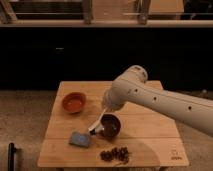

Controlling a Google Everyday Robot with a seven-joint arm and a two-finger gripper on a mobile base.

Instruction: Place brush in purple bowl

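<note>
The brush [98, 122] has a pale cream handle and slants down to the left, its lower end at the left rim of the purple bowl [111, 127]. The purple bowl is dark and glossy and stands at the middle of the wooden table [150, 137]. My gripper [105, 111] hangs just above the bowl's left edge at the end of the white arm [160, 100], which reaches in from the right. It is shut on the upper end of the brush.
An orange-red bowl [74, 102] stands at the table's left back. A blue-grey sponge [80, 139] lies front left of the purple bowl. A dark cluster of small pieces [115, 155] lies near the front edge. The arm hides the table's back middle.
</note>
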